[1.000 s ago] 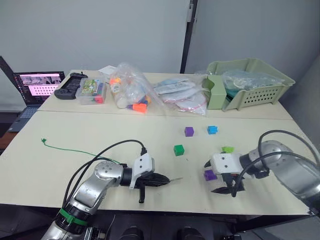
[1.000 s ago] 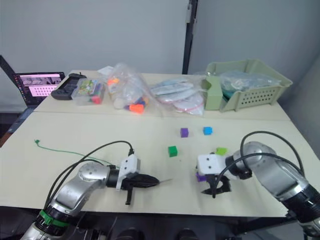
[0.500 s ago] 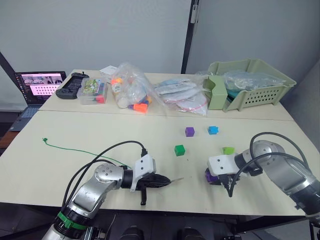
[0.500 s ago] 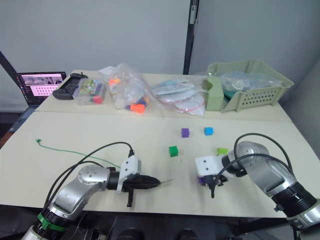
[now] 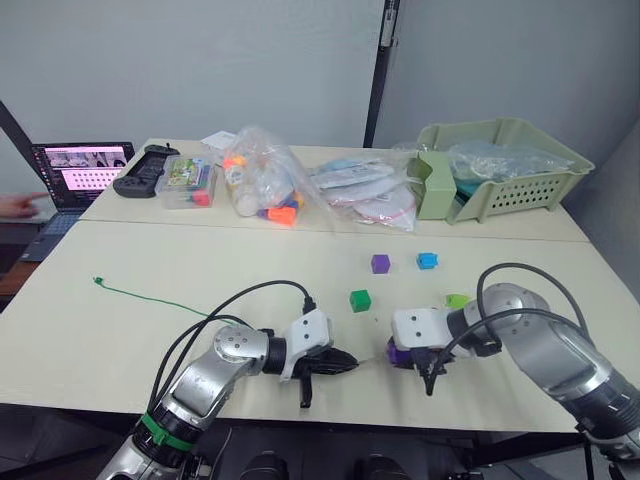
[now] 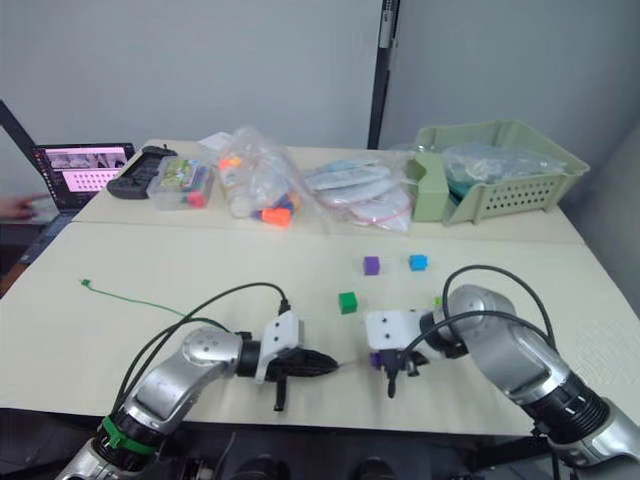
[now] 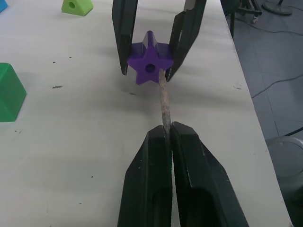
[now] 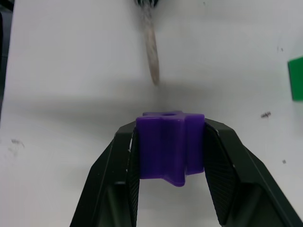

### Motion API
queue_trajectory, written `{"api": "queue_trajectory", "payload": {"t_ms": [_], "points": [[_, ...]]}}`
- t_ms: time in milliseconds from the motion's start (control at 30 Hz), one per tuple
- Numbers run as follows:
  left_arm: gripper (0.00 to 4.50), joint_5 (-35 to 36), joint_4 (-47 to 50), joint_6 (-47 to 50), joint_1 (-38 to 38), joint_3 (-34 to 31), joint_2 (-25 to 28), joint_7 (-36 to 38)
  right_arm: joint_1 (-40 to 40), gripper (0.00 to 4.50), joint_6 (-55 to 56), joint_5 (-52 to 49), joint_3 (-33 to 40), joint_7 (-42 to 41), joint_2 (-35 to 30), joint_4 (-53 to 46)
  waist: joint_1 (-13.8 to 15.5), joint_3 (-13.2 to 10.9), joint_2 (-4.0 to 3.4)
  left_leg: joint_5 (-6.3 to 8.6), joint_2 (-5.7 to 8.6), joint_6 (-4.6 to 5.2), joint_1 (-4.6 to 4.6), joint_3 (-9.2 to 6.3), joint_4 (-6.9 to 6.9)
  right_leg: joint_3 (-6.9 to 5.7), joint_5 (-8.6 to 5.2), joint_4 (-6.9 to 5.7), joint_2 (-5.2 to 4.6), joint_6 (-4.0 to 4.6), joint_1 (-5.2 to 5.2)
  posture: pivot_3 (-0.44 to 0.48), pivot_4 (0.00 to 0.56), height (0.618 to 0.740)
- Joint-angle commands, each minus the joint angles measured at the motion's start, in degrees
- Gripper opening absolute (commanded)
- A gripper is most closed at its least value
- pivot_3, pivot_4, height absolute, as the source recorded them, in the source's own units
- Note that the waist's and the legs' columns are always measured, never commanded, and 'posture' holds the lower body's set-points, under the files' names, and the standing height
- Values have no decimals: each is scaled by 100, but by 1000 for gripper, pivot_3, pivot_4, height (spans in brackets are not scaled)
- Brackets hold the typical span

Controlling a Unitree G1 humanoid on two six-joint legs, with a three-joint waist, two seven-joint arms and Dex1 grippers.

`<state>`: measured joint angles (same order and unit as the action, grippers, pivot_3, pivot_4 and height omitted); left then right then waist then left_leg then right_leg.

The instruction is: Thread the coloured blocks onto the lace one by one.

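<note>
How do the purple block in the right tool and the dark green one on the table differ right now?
The purple block is star-shaped and clamped in the right tool, its hole facing the lace tip. The dark green block looks cube-like, resting free on the table. Both are small plastic pieces.

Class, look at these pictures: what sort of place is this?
Probably a robotics lab or test room: a laptop and handheld controller sit on a plain table with bagged toy pieces and a storage basket.
</note>
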<state>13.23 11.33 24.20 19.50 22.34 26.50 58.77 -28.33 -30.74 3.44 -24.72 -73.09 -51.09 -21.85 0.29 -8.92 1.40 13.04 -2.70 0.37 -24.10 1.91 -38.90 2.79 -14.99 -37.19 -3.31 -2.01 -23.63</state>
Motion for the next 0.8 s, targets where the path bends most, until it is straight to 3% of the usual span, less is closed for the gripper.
{"api": "queue_trajectory", "payload": {"t_ms": [33,800], "points": [[0,-46,52,-12,79,41,-6,-9,-21,1360,-158,55,-24,71,17,-205,8,0,0,0,1,0,0,0,0,0,0,1,-1,0,0,0,150,732],[0,-419,-388,-24,341,268,-200,-22,-34,1360,-667,229,-369,165,1,-270,28,0,0,0,2,0,1,-1,-2,-2,0,0,0,0,4,0,150,732]]}}
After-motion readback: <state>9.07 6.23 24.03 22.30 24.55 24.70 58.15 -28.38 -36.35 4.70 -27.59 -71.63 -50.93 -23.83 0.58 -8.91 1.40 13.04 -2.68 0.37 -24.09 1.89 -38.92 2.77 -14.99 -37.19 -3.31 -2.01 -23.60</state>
